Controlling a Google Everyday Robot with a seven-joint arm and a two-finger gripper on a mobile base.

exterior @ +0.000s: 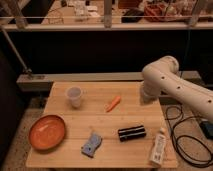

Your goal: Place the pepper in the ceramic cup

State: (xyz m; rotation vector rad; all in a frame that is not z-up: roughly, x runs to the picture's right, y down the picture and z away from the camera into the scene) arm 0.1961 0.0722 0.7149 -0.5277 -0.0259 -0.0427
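The pepper (113,103) is a small orange-red tapered piece lying on the wooden table (100,125), near the middle and toward the back. The ceramic cup (74,96) is pale and round and stands upright at the back left of the table, a hand's width left of the pepper. My white arm (165,80) bends over the table's right back corner, right of the pepper. My gripper is partly in view at the end of the arm.
An orange plate (47,132) sits at the front left. A blue-grey sponge-like object (91,144) lies at the front middle, with a black cylinder (131,132) to its right. A white bottle (158,146) lies at the front right. Cables (187,135) lie on the floor to the right.
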